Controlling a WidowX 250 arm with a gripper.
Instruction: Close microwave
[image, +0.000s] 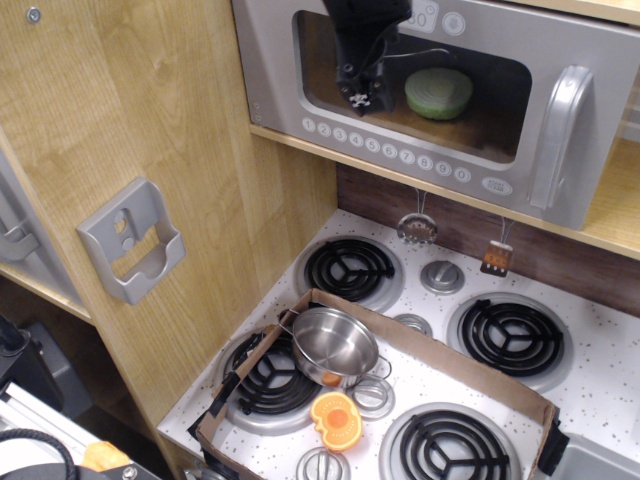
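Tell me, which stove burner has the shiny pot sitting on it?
The front-left burner, nearest the wooden wall. The steel pot overlaps its right edge, inside the cardboard tray. The other three burners are bare.
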